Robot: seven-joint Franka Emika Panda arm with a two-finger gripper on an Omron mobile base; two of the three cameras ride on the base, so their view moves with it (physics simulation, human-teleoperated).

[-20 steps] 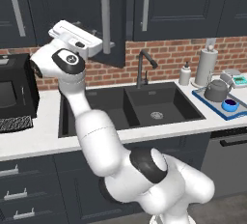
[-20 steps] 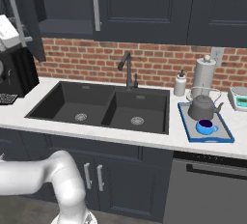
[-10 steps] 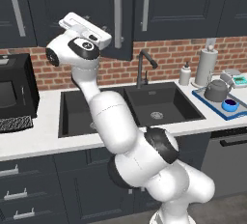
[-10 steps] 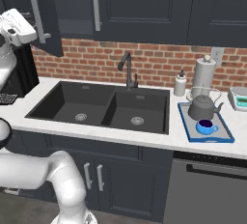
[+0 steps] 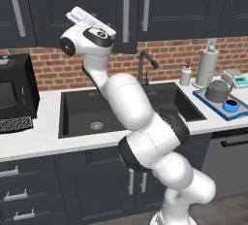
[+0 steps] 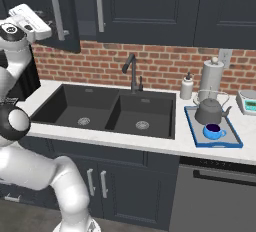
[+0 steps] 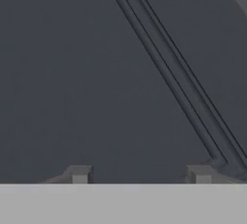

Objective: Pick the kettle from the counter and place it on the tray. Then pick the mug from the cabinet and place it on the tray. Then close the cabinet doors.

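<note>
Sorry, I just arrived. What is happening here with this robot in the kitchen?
The kettle and the mug both sit on the tray, on the counter right of the sink. The arm is raised high on the left, its end effector open and empty, right against a dark cabinet door that stands slightly ajar. It seems to be closing the cabinet doors.

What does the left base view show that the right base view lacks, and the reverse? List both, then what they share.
Left base view: the microwave's front, at the counter's left end. Right base view: the second drain of the sink. Both: the kettle and mug on the tray, and the faucet.
</note>
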